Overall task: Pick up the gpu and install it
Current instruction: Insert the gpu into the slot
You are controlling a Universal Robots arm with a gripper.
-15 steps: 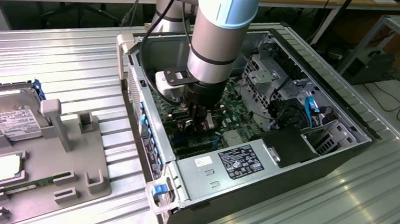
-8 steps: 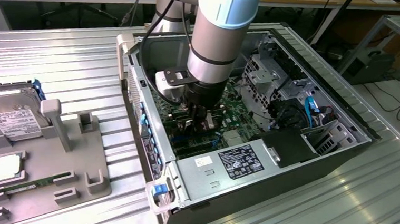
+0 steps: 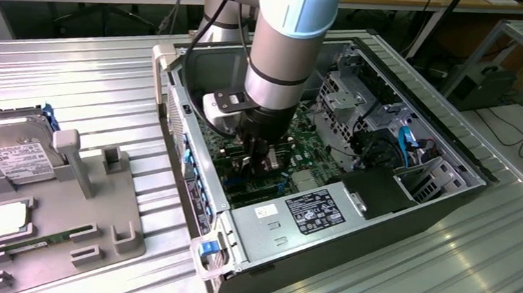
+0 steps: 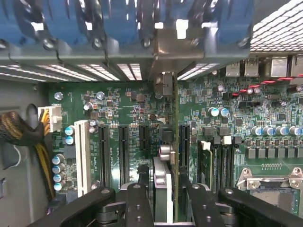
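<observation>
Fingers (image 4: 199,198) of the black gripper (image 4: 168,201) are seen low inside the open black and grey computer case (image 3: 427,141). The thin flat gpu card (image 4: 174,142) is seen edge-on between them, standing upright on the green motherboard (image 4: 123,106). Its silvery metal bracket end (image 4: 165,47) is pressed up near the row of blue slot clips (image 4: 118,21) at the case wall. The jaws are set narrow, one on each side of the card, but whether the card is gripped or let go cannot be told. Black slots (image 4: 123,153) and one white slot (image 4: 81,156) are lined up beside the card. In the exterior view, the silver arm (image 3: 282,44) is pointed straight down into the case. A grey tray (image 3: 62,229) is placed on the metal table (image 3: 91,86) at the exterior view's left, with a silver boxy hard drive (image 3: 17,157) on it.
</observation>
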